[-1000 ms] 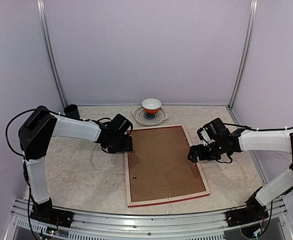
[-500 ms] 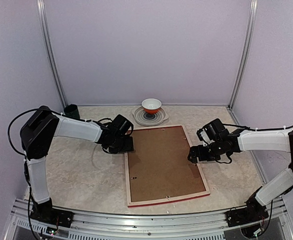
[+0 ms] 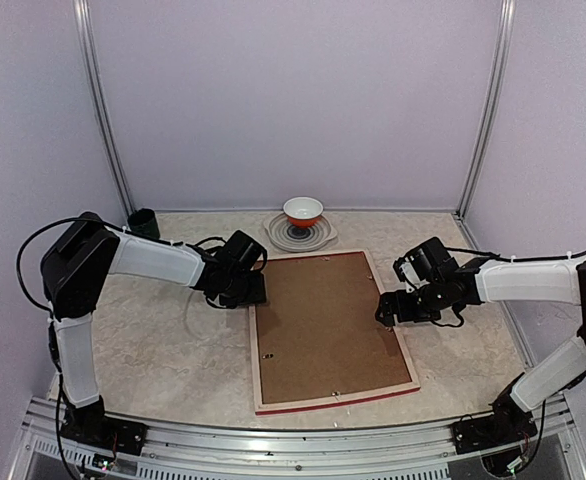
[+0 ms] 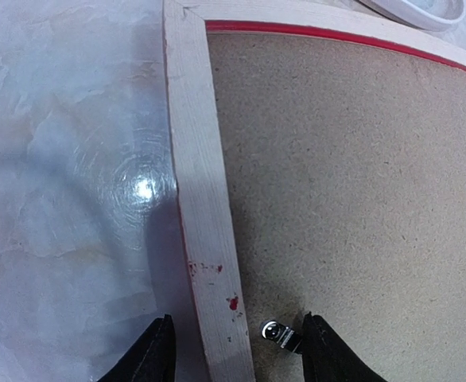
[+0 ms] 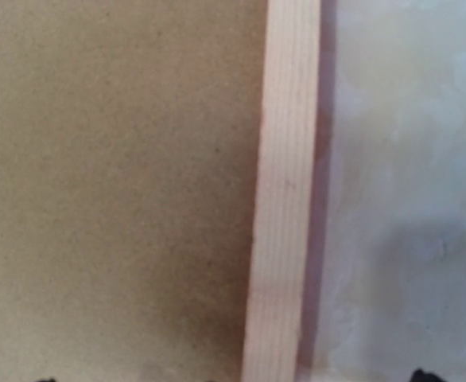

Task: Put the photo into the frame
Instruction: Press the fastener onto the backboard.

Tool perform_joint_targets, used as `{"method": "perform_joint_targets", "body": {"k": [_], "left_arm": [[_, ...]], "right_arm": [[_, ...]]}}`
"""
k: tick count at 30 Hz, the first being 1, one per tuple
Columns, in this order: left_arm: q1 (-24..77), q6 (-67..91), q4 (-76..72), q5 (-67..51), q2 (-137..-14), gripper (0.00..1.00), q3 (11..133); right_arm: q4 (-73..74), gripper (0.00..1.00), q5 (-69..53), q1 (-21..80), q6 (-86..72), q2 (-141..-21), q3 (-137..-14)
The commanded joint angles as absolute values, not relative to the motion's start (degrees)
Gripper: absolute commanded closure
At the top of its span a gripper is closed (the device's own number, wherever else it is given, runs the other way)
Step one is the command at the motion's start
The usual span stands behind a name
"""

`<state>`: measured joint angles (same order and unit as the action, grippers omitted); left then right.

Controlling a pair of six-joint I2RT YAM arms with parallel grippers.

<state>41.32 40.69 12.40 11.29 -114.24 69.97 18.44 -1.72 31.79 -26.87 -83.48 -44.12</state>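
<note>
Left gripper (image 4: 233, 350) narrower — astride frame (image 4: 197, 183) rail, right gripper (image 3: 384, 309) wide

The front of the frame (image 3: 256, 350) is turned down and hidden, and whatever lies inside is covered by the backing board (image 3: 323, 320). The left fingers (image 4: 155, 354) are cut off by the bottom edge of their wrist view. The right wrist view is blurred, and only slivers of the right fingertips (image 5: 418, 376) are shown.
</note>
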Motion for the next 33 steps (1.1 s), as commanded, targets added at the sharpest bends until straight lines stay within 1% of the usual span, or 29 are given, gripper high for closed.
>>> {"method": "perform_joint_targets", "body": {"k": [1,8,15,22,24,29,31,33], "left_arm": [[41.31,40.60,14.54,11.16,-115.83,0.49,67.54],[41.31,40.69,14.50,11.63,-115.34,0.55,66.97],[41.30,40.95,14.35,11.87,-115.00,0.67,66.69],[41.22,40.87,14.20,11.96,-115.11,0.68,66.71],[41.13,40.80,14.15,11.90,-115.05,0.72,66.70],[41.04,40.61,14.43,12.06,-114.84,0.74,66.71],[40.96,40.61,14.50,12.21,-114.79,0.81,66.68],[40.91,40.61,14.44,12.31,-114.63,0.86,66.55]], "right_arm": [[17.52,0.04,-1.76,31.39,-26.81,-83.68,-43.69],[17.42,0.04,-1.50,31.38,-26.89,-83.49,-43.53],[17.25,0.04,-1.52,31.38,-27.16,-83.47,-43.38],[17.10,0.04,-1.49,31.38,-27.10,-83.55,-43.41],[17.08,0.04,-1.64,31.38,-27.16,-83.58,-43.32],[16.84,0.04,-1.80,31.38,-27.11,-83.80,-43.19],[16.56,0.04,-2.00,31.38,-27.20,-83.97,-43.03],[16.40,0.04,-2.09,31.38,-27.24,-84.11,-42.83]]}}
